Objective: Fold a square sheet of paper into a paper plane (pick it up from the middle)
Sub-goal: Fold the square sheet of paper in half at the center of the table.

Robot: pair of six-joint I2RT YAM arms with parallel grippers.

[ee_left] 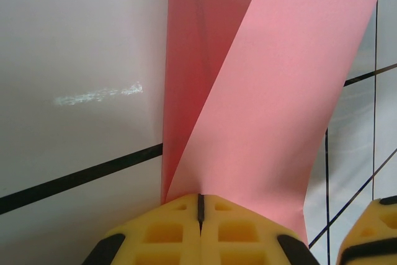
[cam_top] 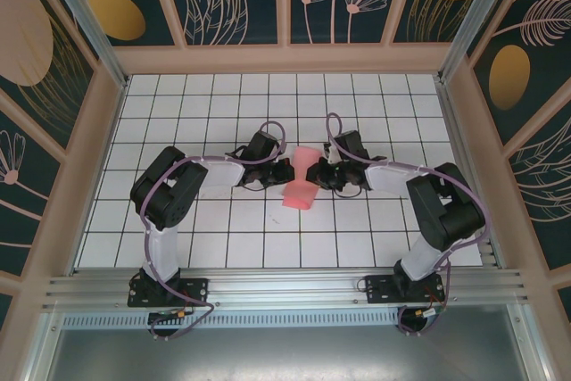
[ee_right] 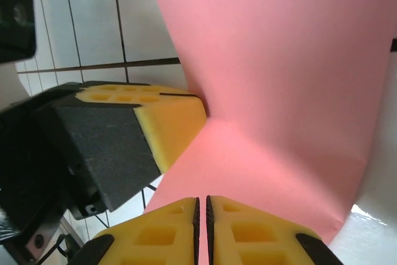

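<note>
Top external view: the two arms reach in from the lower corners of the frame and meet at the middle of the white gridded table (cam_top: 178,220). The salmon-pink sheet of paper (cam_top: 299,192) sits between them at the centre of the frame. Its lower part lies on the tiles while its upper part rises between the left end effector (cam_top: 284,169) and the right end effector (cam_top: 314,172), which stand close together, almost tip to tip.

In the left wrist view, the left end effector's yellow fingertips (ee_left: 180,221) are pressed together at the bottom centre, pinching the paper at a point where two layers come together. From there the sheet fans upward: a broad flap leans to the upper right, and a narrower folded layer with a crease stands behind it.

In the right wrist view, the right end effector's yellow fingertips (ee_right: 242,228) sit at the bottom centre with only a thin gap between them. The sheet lies beyond them, not pinched between them. The left end effector grips the paper's bend at centre left.
</note>
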